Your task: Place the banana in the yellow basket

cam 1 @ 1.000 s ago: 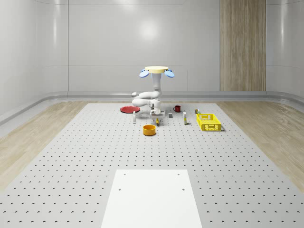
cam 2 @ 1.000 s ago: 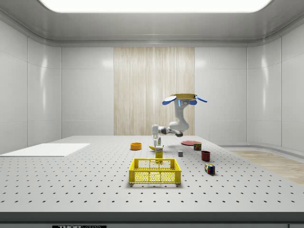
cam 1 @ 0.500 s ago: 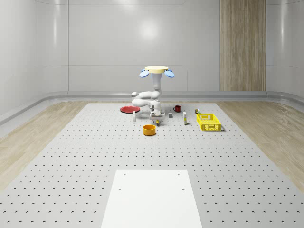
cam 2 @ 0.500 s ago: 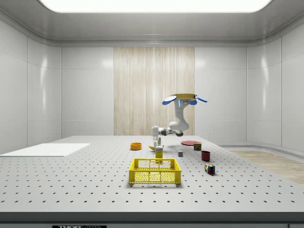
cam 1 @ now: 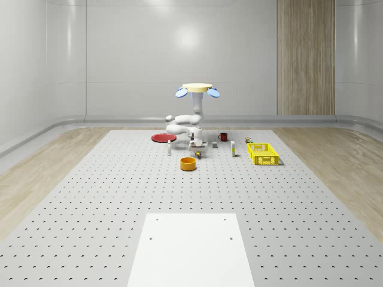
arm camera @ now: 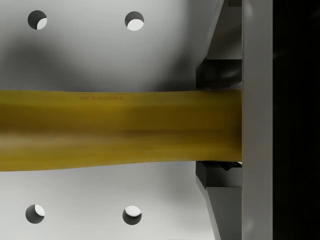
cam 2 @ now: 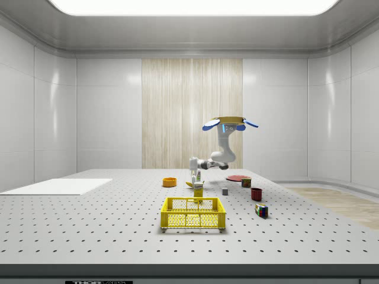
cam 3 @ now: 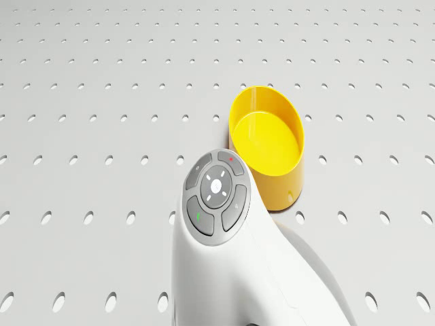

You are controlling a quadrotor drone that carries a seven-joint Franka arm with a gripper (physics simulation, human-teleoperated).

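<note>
The end effector (arm camera: 220,127) pinches the banana (arm camera: 115,129) over the tabletop (arm camera: 85,55); the drone (cam 1: 197,88) hovers above.

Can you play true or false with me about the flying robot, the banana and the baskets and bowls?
1. The drone hovers in the air above the table. True.
2. The banana is already inside the yellow basket. False: it lies by the gripper, away from the basket.
3. In the wrist view, the banana runs between the two fingers. True.
4. The orange bowl is full of fruit. False: the drone view shows it with nothing inside.
5. A red plate lies on the table on the whole-scene view's left of the robot. True.
6. The yellow basket sits on the white mat. False: it stands on the holed table, far from the mat.
</note>
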